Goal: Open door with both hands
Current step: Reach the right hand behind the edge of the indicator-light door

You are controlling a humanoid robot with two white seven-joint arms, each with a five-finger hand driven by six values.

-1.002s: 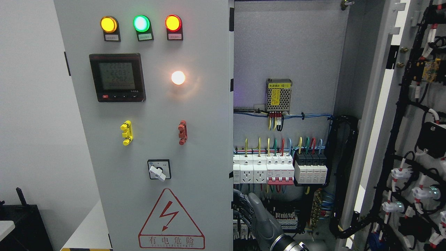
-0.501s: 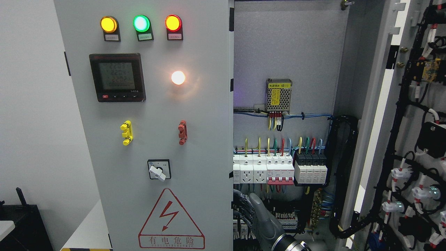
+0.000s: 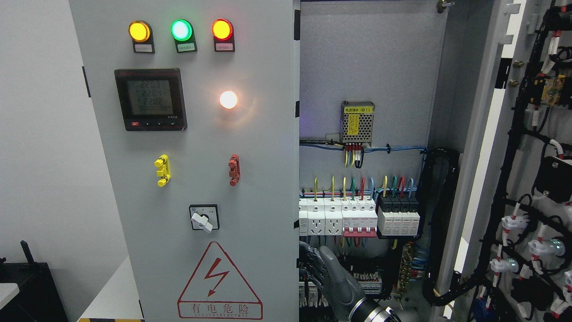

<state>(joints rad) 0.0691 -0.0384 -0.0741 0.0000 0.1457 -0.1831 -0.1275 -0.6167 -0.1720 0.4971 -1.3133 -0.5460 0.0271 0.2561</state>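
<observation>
The grey left door [image 3: 201, 134], carrying lamps, a meter and a warning triangle, stands nearly closed. The right door [image 3: 532, 188] is swung wide open to the right, its wired inner face showing. My right hand [image 3: 318, 273] comes up from the bottom edge, right of the middle, and sits at the left door's free edge [image 3: 296, 250]. Its dark fingers [image 3: 309, 267] curl around that edge, with the tips hidden behind the door. The thumb [image 3: 326, 258] points upward. The left arm does not show.
Inside the cabinet sit a row of breakers and sockets [image 3: 357, 217], a mesh power supply [image 3: 357, 121] and a black cable bundle [image 3: 440, 223]. A dark object [image 3: 24, 286] stands low at the left by the white wall.
The right hand stays at the door's edge; its wrist has shifted a little along the bottom. Neither door has visibly moved.
</observation>
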